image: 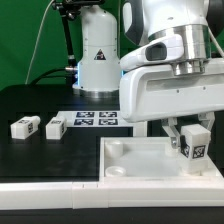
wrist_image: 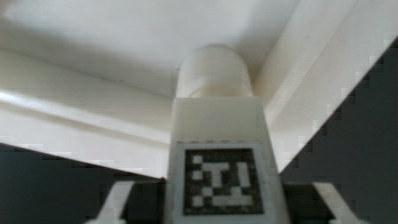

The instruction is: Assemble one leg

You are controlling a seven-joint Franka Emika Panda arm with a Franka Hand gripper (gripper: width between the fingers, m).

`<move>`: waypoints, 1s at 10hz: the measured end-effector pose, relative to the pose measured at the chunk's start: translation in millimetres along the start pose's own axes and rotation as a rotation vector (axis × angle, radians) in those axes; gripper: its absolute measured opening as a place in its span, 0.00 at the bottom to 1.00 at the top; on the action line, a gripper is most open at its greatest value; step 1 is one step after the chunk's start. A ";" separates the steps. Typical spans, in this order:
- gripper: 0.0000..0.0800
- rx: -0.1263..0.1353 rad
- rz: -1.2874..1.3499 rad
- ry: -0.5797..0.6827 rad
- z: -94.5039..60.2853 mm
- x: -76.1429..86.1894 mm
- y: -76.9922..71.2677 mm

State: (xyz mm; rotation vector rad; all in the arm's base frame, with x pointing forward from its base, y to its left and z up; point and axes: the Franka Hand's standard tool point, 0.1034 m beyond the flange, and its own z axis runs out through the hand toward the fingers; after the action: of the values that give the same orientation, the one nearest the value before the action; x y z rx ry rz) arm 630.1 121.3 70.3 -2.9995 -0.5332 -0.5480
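Now, in the exterior view: gripper (image: pixel 191 132) clamped on the leg (image: pixel 194 146), jaws pressed to its two sides, hanging over the tray (image: pixel 135 158) at its right end, just above the rim or already dipping inside; hard to say which. Off the tray's left end, well apart, a second leg (image: pixel 25 127) and a third leg (image: pixel 55 128) lying flat on the table (image: pixel 40 100); behind the tray's far edge, the marker board (image: pixel 95 120). Risk from here, as a guess: coming down off target and catching the tray's side wall, from a slight lean in the grip; or shoving the tray sideways, with nothing visibly pinning it. Long axis upright, roughly square to the tray's floor, one tag face turned to the camera.

Then, in the wrist view: looking straight along the leg (wrist_image: pixel 219 140), tagged end near the lens, far tip at the mouth of the round socket in a corner of the tray (wrist_image: pixel 98 95). Pale fingers (wrist_image: pixel 121 206) showing at either side of the tagged end, closed against it. No telling whether touching the tray's floor or short of it, but the corner socket shows right at the tip. Hence the main hazard: pressing or twisting with the tip beside the hole, ending in a jam or a slip of smooth plastic in the grip. Long axis pointing down into that corner.
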 end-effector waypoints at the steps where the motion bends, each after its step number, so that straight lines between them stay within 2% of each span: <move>1: 0.49 0.000 0.000 0.000 0.0 0.0 0.0; 2: 0.67 0.000 0.000 0.000 0.0 0.0 0.0; 3: 0.77 0.000 0.000 0.000 0.0 0.0 0.0; 4: 0.80 0.000 0.000 0.000 0.0 0.0 0.0; 9: 0.81 0.000 0.000 0.000 -0.2 0.2 0.0; 10: 0.81 0.000 -0.001 -0.003 -5.4 3.0 0.3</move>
State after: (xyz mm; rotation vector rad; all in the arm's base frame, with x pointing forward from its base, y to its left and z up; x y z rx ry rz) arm 631.0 121.3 76.4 -3.0007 -0.5351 -0.5435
